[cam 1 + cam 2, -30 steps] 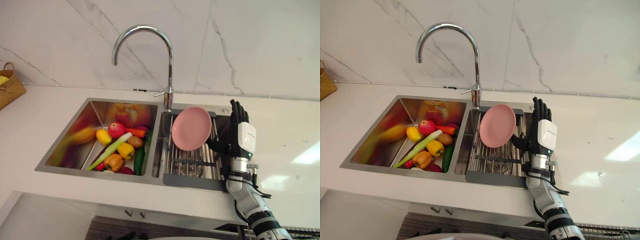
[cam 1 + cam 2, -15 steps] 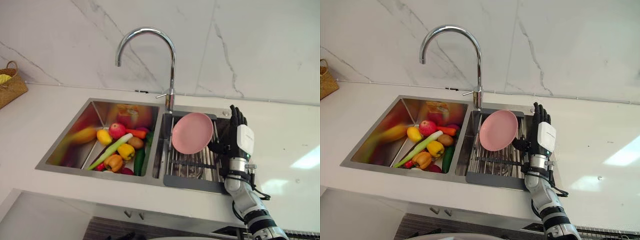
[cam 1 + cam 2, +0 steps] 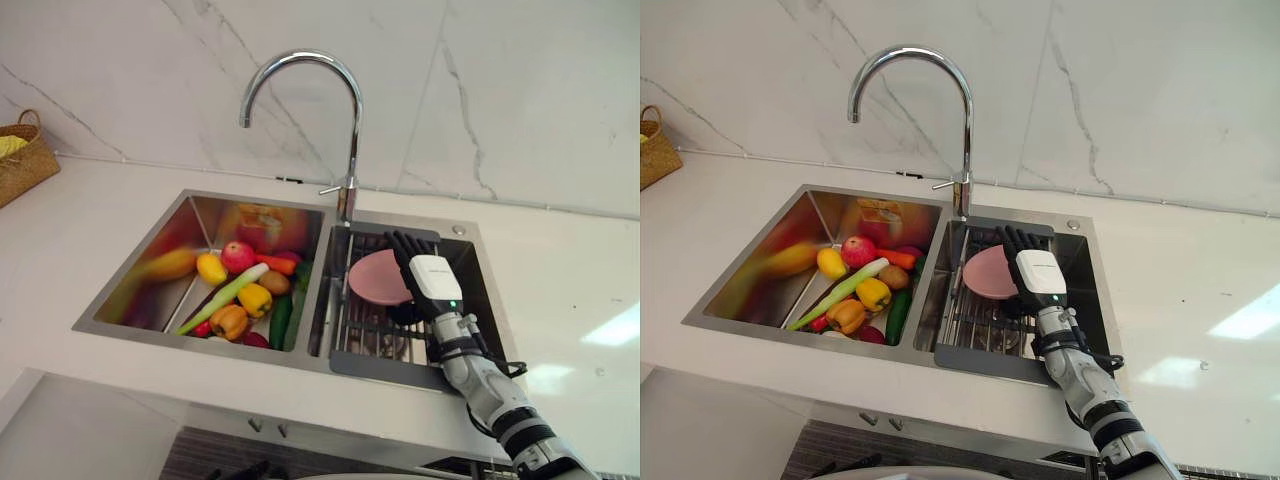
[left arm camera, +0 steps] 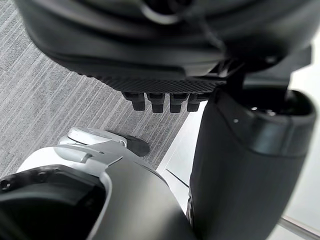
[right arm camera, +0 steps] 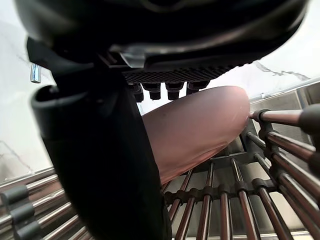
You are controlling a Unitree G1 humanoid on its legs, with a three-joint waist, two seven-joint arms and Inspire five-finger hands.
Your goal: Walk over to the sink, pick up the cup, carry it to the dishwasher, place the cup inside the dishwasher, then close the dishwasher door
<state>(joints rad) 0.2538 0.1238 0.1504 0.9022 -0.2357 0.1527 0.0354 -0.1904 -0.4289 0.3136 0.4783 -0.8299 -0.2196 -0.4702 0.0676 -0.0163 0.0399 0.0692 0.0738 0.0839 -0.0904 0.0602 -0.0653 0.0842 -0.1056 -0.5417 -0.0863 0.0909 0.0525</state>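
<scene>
Right robot hand hovers, fingers straight, over the pink plate lying on the sink rack. Contact with it cannot be confirmed.

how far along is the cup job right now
Done: the robot stands at the sink. In hand: the right robot hand is open above the pink plate on the rack in the right basin, holding nothing; the left robot hand hangs open above the floor. Left: grasping a cup, which I cannot make out here, carrying it to the dishwasher, placing it inside and closing the door.
</scene>
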